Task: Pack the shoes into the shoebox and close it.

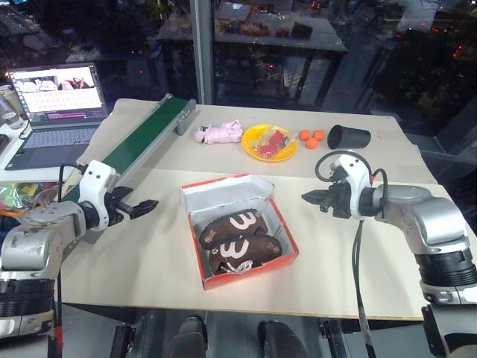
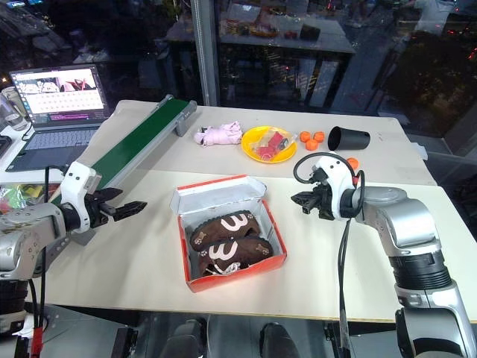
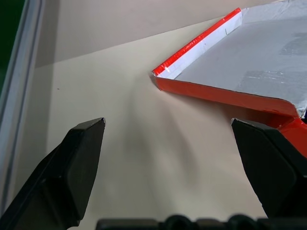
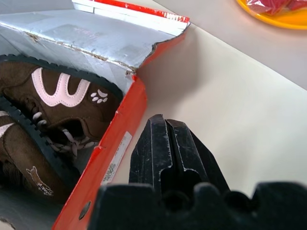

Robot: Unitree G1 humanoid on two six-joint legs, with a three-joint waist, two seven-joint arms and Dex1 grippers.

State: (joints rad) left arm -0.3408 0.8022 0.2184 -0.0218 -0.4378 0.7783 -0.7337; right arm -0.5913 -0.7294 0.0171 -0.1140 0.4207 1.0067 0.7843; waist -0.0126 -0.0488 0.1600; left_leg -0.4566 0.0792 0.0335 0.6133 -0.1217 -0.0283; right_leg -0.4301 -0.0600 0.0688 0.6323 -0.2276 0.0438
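Both shoes (image 1: pixel 237 240) lie inside the box (image 1: pixel 250 274), lid (image 1: pixel 223 194) up. My left gripper (image 1: pixel 146 206) is spread wide; my right gripper (image 1: pixel 311 197) is pressed together, empty.

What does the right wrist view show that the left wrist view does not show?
The right wrist view shows the brown shoes lying inside the shoebox, the rim of a yellow bowl, and the shut right gripper. The left wrist view shows the open left gripper and the edge of the green conveyor. Both show the shoebox's raised lid and the pale table.
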